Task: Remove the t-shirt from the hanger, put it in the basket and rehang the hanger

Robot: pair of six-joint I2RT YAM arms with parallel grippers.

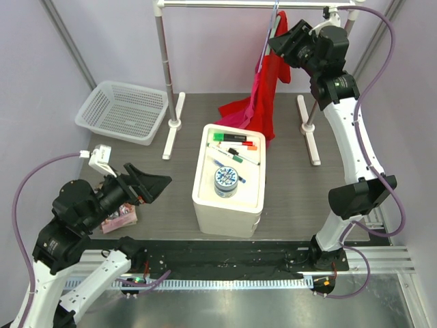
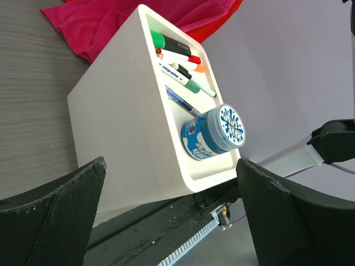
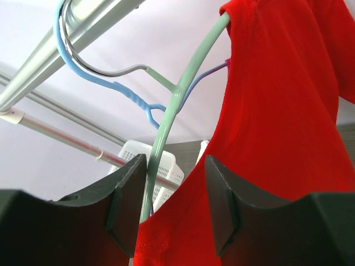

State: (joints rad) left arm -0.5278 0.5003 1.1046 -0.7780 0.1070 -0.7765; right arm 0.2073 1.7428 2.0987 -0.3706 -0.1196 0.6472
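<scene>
From above, the right hand (image 1: 280, 42) reaches the rail (image 1: 225, 4) where the red t-shirt (image 1: 276, 68) hangs on its hanger (image 1: 268, 37). The left hand (image 1: 151, 184) sits well above the worktop (image 1: 164, 213).

Left wrist: it gapes wide, idle, facing a white box (image 2: 127, 127).

Right wrist: fingers (image 3: 127, 199) apart, straddling hanger and shirt edge, likely to pinch.

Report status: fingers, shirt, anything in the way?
Right gripper open at the rail, fingers astride green hanger and red shirt edge. Left gripper open, raised, holding nothing. Shirt on hanger, not off yet. White box below the shirt; blue hanger alongside.
</scene>
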